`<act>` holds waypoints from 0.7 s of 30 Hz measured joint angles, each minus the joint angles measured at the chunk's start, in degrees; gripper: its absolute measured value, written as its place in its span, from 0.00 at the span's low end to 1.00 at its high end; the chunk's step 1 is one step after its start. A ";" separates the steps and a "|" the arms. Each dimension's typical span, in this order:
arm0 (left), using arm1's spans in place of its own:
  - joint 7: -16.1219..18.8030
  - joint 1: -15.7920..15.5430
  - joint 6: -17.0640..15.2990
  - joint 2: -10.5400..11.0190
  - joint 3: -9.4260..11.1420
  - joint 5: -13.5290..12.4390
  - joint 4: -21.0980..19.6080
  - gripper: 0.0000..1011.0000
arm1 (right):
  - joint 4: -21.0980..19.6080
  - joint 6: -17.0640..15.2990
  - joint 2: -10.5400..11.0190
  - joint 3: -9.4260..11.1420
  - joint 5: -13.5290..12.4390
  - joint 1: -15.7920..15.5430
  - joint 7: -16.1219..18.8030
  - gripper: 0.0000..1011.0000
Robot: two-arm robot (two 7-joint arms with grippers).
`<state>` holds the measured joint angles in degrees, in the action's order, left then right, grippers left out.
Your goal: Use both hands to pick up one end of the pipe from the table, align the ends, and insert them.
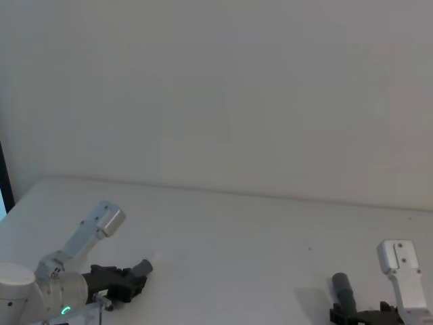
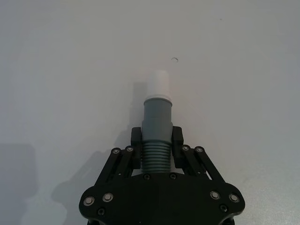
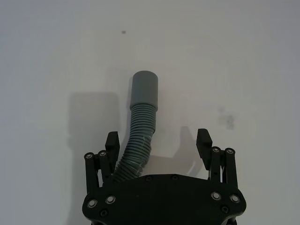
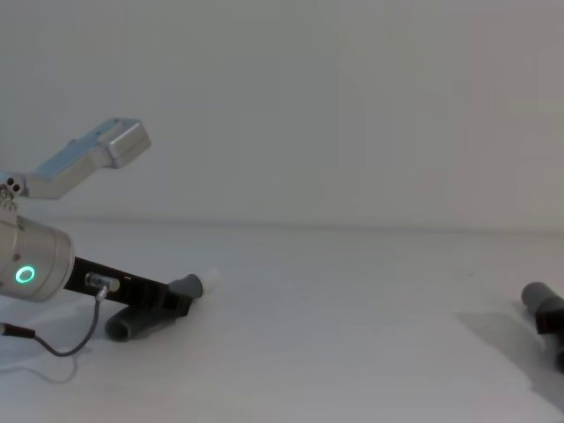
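My left gripper [image 2: 156, 138] is shut on the ribbed part of one pipe [image 2: 155, 154] piece, just behind its narrow grey cuff [image 2: 157, 117] and white tube tip [image 2: 158, 84]. In the head view this gripper [image 1: 128, 283] sits low at the near left of the table [image 1: 237, 257], with the cuff [image 1: 143, 267] pointing right. My right gripper [image 3: 158, 140] stands open around the other pipe piece [image 3: 138, 145], whose ribs rest against one finger [image 3: 111, 141]. Its wider socket cuff [image 3: 144, 91] points away from the jaws. The head view shows that cuff [image 1: 342, 286] at the near right.
The chest view shows my left gripper [image 4: 176, 300] just above the table, a grey tube end [image 4: 132, 324] lying beneath it and a thin black cable [image 4: 66, 344] looping near the wrist. A pale wall [image 1: 216, 88] stands behind the table's far edge.
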<state>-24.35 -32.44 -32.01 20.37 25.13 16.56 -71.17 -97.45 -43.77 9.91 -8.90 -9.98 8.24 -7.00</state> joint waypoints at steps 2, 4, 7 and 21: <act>0.00 0.00 0.00 0.00 0.00 0.00 0.00 0.34 | 0.27 -0.71 -1.01 0.60 -0.49 0.31 -0.42 0.99; 0.00 0.00 0.00 0.00 0.00 0.00 0.00 0.34 | 0.53 -1.45 -2.13 1.19 -1.01 0.64 -0.80 0.99; 0.00 0.00 0.00 0.00 0.00 0.00 0.00 0.34 | 0.75 -2.22 -3.10 1.71 -1.52 0.95 -1.17 0.99; 0.00 0.00 0.00 0.00 0.00 0.00 0.00 0.34 | 1.61 -4.43 -6.93 3.31 -2.62 2.15 -2.30 0.99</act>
<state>-24.35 -32.44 -32.01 20.37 25.13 16.56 -71.18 -95.83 -48.20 2.98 -5.59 -12.61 10.39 -9.30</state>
